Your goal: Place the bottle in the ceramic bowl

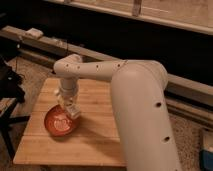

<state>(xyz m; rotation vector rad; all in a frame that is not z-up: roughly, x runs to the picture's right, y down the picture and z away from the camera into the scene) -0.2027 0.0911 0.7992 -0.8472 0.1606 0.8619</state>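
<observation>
The orange-red ceramic bowl sits on the left part of the wooden table. My white arm reaches in from the right, and its gripper hangs just above the bowl's right rim. The gripper is opening around the small whitish bottle, which hangs tilted over the bowl's right side, just above its inside. A pale mark shows at the bowl's centre.
A dark stand or chair stands just off the table's left edge. A low ledge with a white box and cables runs behind the table. A blue and white object lies on the floor at the right.
</observation>
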